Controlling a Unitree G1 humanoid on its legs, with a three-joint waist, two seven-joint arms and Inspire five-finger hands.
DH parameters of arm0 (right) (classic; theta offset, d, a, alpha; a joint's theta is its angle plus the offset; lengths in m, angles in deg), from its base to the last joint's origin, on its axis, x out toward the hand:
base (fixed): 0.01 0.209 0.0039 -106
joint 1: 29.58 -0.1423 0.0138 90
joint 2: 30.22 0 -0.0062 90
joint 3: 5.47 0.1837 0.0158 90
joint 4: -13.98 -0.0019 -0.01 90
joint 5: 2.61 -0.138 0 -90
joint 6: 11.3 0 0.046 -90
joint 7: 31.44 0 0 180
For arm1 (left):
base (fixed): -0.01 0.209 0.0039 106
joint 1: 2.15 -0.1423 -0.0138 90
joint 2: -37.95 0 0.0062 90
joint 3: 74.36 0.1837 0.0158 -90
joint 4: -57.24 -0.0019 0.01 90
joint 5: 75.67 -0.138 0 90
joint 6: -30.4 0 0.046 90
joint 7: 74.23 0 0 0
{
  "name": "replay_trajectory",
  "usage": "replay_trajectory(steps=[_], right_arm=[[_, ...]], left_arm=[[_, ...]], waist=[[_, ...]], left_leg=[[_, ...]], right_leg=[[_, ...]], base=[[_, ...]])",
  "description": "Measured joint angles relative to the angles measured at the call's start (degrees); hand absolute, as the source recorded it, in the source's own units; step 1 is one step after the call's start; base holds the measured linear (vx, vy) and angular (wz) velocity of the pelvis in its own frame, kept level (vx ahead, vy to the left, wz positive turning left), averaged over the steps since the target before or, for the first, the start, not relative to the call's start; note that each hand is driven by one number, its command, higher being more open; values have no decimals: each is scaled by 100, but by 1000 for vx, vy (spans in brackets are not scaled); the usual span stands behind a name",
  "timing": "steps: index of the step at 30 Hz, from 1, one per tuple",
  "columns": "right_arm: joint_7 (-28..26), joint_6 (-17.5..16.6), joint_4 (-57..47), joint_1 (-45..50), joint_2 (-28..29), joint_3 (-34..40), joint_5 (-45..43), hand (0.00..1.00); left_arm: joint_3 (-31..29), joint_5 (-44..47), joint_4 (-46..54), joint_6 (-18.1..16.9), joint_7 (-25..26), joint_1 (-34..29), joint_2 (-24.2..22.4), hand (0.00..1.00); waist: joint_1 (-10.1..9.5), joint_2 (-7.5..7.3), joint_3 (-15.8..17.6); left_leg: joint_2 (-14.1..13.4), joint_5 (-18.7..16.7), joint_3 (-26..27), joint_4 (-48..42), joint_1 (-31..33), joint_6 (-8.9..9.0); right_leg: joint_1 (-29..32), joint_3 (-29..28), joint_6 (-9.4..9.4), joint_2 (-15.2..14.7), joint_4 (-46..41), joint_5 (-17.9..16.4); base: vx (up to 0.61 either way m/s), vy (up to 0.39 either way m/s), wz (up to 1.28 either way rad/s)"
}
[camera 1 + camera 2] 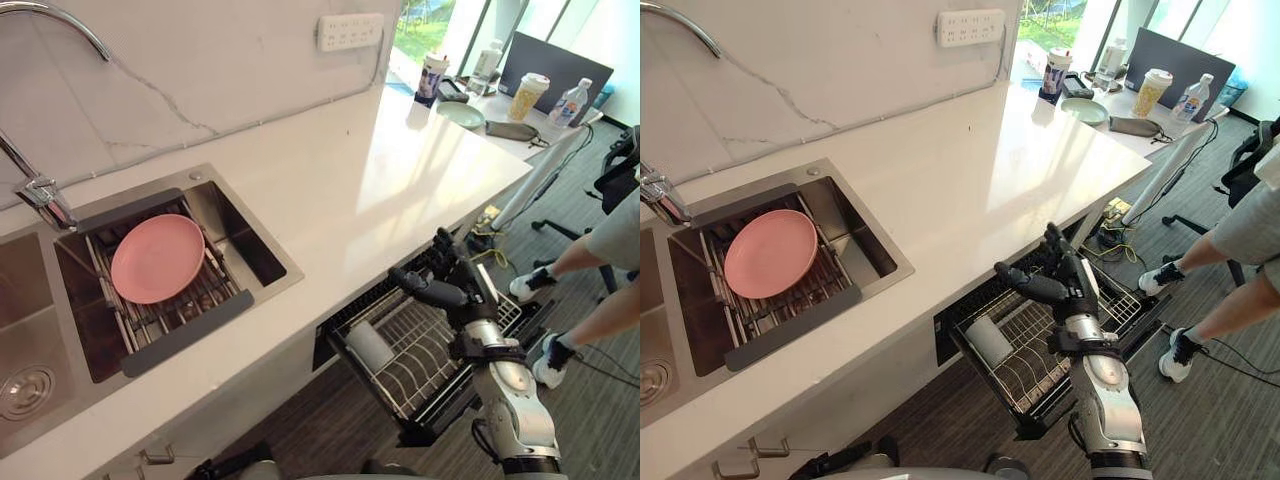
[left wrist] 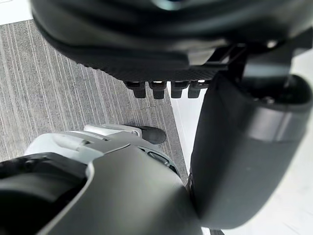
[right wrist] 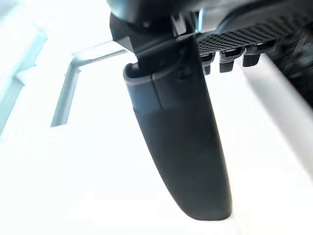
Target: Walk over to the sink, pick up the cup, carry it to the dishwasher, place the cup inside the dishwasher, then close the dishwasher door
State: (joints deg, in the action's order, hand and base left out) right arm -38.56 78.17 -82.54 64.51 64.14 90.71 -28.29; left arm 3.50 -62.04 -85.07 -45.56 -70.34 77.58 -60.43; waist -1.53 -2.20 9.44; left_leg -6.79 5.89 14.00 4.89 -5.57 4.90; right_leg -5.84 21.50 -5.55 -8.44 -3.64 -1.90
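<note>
right hand [image 1: 452,290] hovers open, empty; cup [image 1: 368,346] lies in the rack [image 1: 425,352] beside its fingers, so placing looks done.

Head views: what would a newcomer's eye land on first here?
The pink plate on the drying rack in the sink stands out most. Under the counter edge the dishwasher rack is pulled out with a pale cup lying in it, and the right hand hangs open just above it. A person's legs show at the right.
</note>
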Motion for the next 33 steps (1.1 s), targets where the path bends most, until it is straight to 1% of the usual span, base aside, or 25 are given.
replay_trajectory(steps=[3, 5, 6, 9, 12, 13, 21, 23, 26, 28, 29, 30, 32, 33], right_arm=[[-227, -251, -424, -4, 1, -11, -262, 100], [-304, -422, -589, -11, 0, -40, -466, 100], [-393, -578, -651, -36, -4, -68, -634, 100], [-512, -788, -779, -146, -2, -293, -960, 100], [-691, -818, -809, -283, 0, -645, -1318, 100], [-792, -760, -751, -973, 40, -1525, -1767, 100], [-749, -762, -572, -943, 39, -1438, -1770, 100], [-612, -762, -518, -830, 46, -1268, -1768, 100], [-267, -762, -496, -654, 51, -921, -1743, 100], [23, -768, -495, -551, 51, -489, -1657, 100], [101, -768, -496, -548, 53, -392, -1616, 100], [278, -768, -500, -549, 50, -230, -1527, 100], [590, -770, -501, -588, 33, -138, -1503, 100], [647, -765, -497, -588, 38, -159, -1464, 100]], left_arm=[[10, 9, -3, 5, -4, -12, -35, 100], [16, 101, -14, 21, -4, -14, -39, 100], [18, 126, -21, 33, -3, -14, -49, 100], [20, 221, -25, 69, -2, -14, -66, 100], [22, 220, -25, 74, 1, -14, -67, 100], [23, 223, -38, 113, 98, -10, -114, 100], [81, 362, -44, 185, 83, -9, -80, 100], [82, 452, -57, 196, 62, -9, -75, 100], [79, 672, -134, 196, 26, -8, -53, 100], [75, 840, -146, 156, -76, 7, -16, 100], [67, 901, -145, 134, -96, 20, -10, 100], [67, 1008, -144, 88, -151, 35, -26, 100], [18, 1010, -84, -127, -47, 48, -139, 100], [3, 1010, -63, -166, 25, 46, -182, 100]], waist=[[6, 57, -37], [4, 70, -48], [5, 73, -54], [4, 73, -60], [3, 76, -67], [-153, 128, -238], [-111, 125, -262], [-104, 124, -260], [-79, 132, -243], [-25, 134, -154], [-9, 141, -111], [30, 178, -43], [35, 327, 143], [32, 366, 175]], left_leg=[[-10, -7, 0, 0, 5, 8], [-15, -8, -11, 0, 18, 11], [-15, -8, -30, -1, 32, 11], [-8, -8, -79, -2, 59, 11], [4, -8, -195, -5, 61, 11], [11, 59, -563, -3, 181, 32], [3, 66, -532, -7, 199, 27], [13, 75, -561, -3, 220, 17], [12, 79, -666, -8, 290, -3], [27, 154, -919, -130, 488, 32], [37, 156, -1008, -182, 552, 34], [67, 168, -1210, -288, 724, 36], [134, 235, -1526, -378, 928, -4], [129, 245, -1496, -387, 970, -45]], right_leg=[[-5, 7, 4, 6, 45, 5], [-20, 26, 7, 16, 67, 9], [-28, 48, 7, 25, 84, 10], [-51, 102, 3, 39, 117, 15], [-151, 219, -6, 41, 183, 19], [-301, 533, 1, 90, 278, 4], [-206, 467, 24, 61, 120, -32], [-192, 469, 20, 33, 50, -76], [-69, 536, 21, -26, -259, -256], [84, 726, 40, -116, -679, -488], [111, 799, 48, -148, -777, -553], [156, 1008, 54, -211, -969, -672], [201, 1357, 64, -368, -1291, -872], [201, 1445, 67, -401, -1331, -903]], base=[[0, 0, 0], [18, -7, 2], [41, -19, 6], [25, -12, 8], [12, -6, 16], [1, -2, 6], [-1, 0, -2], [-34, 8, 8], [-46, -4, 19], [-40, -38, 50], [-67, -63, 77], [-76, -57, 86], [-95, -47, 91], [-93, -26, 83]])
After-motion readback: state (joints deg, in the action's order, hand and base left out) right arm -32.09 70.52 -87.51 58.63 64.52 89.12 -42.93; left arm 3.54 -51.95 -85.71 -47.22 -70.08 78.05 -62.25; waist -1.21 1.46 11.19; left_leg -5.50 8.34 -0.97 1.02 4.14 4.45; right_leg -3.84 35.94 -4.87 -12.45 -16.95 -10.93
